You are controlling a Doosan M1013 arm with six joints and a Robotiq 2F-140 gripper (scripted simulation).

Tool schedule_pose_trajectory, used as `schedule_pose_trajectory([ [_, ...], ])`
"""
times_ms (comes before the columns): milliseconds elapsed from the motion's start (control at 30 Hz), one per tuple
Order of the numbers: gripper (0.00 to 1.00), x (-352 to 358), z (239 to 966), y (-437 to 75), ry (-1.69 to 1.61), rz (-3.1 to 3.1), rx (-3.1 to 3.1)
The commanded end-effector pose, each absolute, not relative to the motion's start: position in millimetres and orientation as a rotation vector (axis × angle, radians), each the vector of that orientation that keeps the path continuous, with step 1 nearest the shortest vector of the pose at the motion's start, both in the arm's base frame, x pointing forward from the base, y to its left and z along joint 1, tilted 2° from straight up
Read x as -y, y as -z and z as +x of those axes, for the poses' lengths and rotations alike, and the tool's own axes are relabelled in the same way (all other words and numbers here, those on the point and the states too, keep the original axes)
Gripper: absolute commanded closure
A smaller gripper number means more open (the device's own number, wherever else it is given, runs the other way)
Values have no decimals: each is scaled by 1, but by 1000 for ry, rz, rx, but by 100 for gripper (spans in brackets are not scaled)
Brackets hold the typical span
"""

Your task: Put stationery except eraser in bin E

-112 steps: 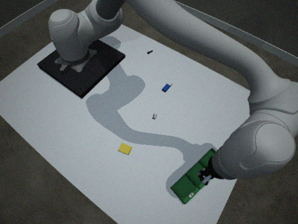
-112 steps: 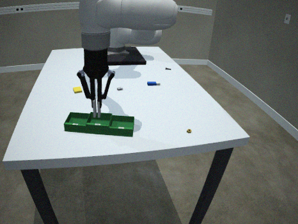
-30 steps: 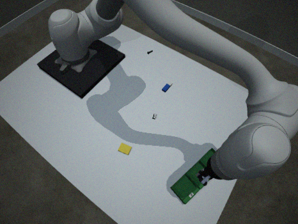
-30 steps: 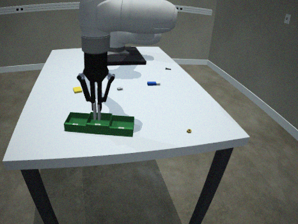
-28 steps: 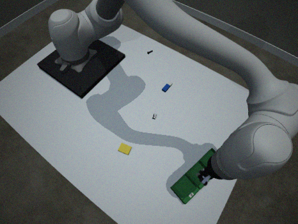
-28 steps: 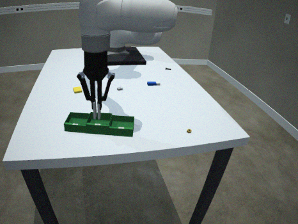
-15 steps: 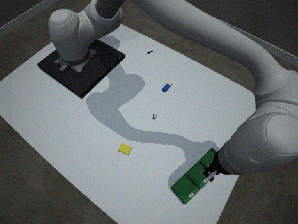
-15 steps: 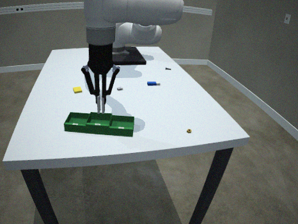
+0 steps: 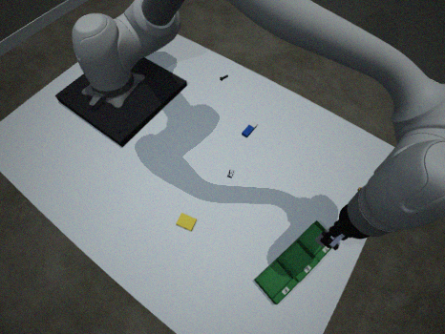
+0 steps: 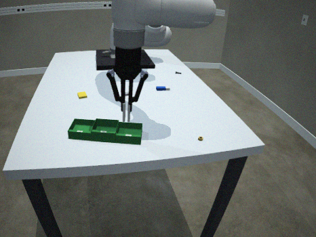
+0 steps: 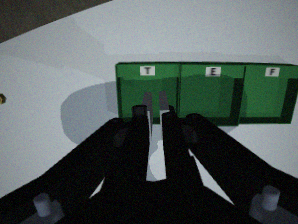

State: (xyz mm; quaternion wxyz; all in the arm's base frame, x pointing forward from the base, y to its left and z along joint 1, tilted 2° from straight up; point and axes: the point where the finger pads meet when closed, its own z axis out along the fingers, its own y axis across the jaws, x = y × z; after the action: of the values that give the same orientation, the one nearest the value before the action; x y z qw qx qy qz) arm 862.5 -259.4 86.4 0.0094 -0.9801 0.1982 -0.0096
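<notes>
A green row of three bins (image 9: 297,261) stands near the table's front edge. In the wrist view they read T (image 11: 147,97), E (image 11: 212,95) and F (image 11: 267,92). My gripper (image 10: 126,115) hangs upright with its tips just above bin T, the end bin of the row; it also shows in the wrist view (image 11: 156,104). Its fingers are shut with only a thin slit between them, and nothing shows in them. A small black-and-white clip-like item (image 9: 231,174), a blue piece with a white end (image 9: 248,130) and a yellow flat block (image 9: 186,221) lie apart on the table. All three bins look empty.
A black screw (image 9: 223,76) lies far back near the arm's black base plate (image 9: 121,97). A small yellow nut (image 10: 200,138) lies near the table's front right edge. The bins stand flat, close to the table edge.
</notes>
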Motion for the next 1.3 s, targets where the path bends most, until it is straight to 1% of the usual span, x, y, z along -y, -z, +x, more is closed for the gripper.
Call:
schedule_pose_trajectory([
  [0, 85, 256, 864, -87, 30, -3061, -619],
  [733, 85, 255, 865, -34, 30, -3061, -619],
  [1267, 85, 255, 865, -34, 30, -3061, -619],
])
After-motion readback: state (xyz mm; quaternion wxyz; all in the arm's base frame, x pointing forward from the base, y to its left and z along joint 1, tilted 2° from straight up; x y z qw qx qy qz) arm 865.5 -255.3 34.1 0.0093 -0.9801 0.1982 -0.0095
